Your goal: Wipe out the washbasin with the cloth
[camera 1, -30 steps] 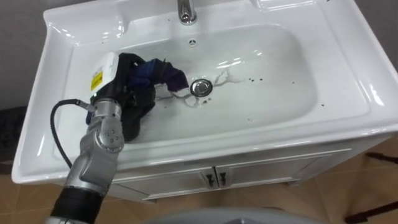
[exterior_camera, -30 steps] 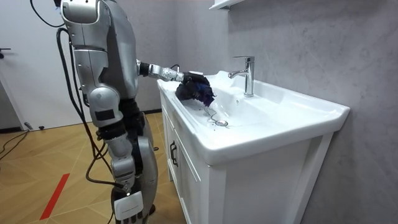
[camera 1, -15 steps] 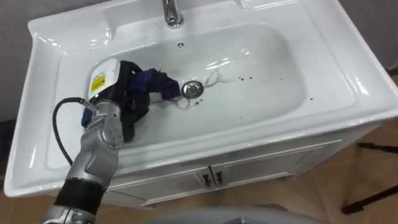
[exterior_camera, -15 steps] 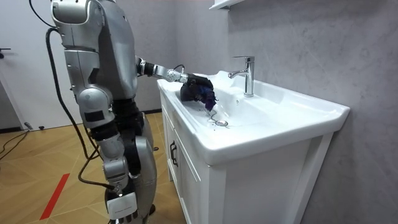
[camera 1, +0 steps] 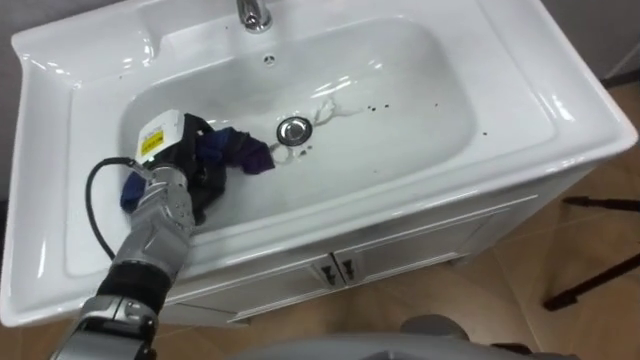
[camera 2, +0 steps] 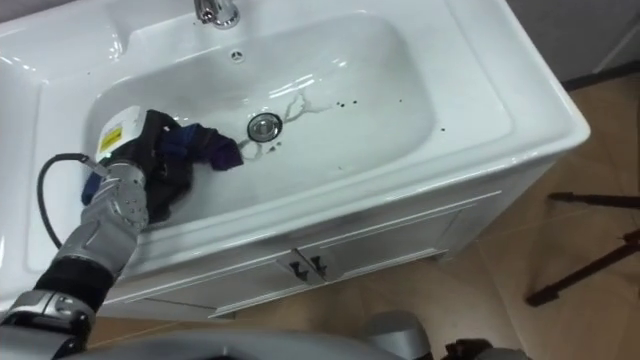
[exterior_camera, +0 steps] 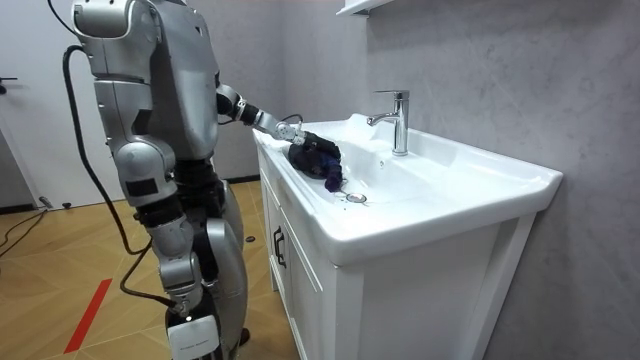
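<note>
The white basin [camera 1: 520,95] has a metal drain [camera 1: 292,130] at its middle and a tap [camera 1: 253,12] at the back rim. My left hand [camera 1: 183,168] lies in the basin's left part, its dark fingers curled on a bunched dark blue and purple cloth [camera 1: 238,152]. The cloth's tip ends just left of the drain. A white smear [camera 1: 327,107] and dark specks [camera 1: 380,105] mark the basin floor right of the drain. In the room view I stand at the vanity's left end, with the left hand [exterior_camera: 298,150] and cloth [exterior_camera: 324,162] down in the basin.
Under the basin is a white cabinet with two door handles [camera 1: 336,268]. Black stand legs [camera 1: 590,270] rest on the wooden floor at the right. A grey wall stands behind the tap [exterior_camera: 398,120].
The left hand has sunk lower into the basin with the cloth and drawn a little away from the tap. The head camera's view has shifted, and my body has edged toward the room view's left.
</note>
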